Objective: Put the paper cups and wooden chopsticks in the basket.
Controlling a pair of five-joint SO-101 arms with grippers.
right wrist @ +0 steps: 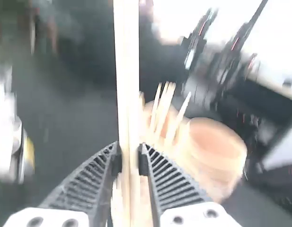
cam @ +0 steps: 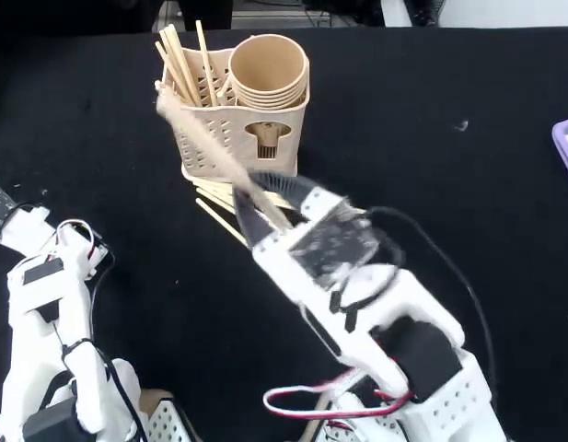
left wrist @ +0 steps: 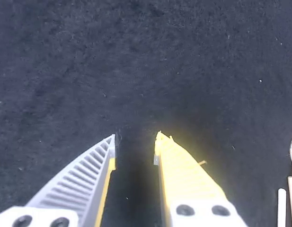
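Wood shows between the jaws of the right gripper (right wrist: 128, 150): the held chopsticks (right wrist: 126, 71), pinched tight and poking far past its tips. Just under it, loose chopsticks (cam: 213, 196) lie by the basket (cam: 288, 115). The paper cups (cam: 268, 64) are stacked inside. It should tip the far end over the rim, then let go. The held wood is smeared, so one stick or two is hard to tell. The left gripper (left wrist: 135, 139) hangs a little open, holding nothing.
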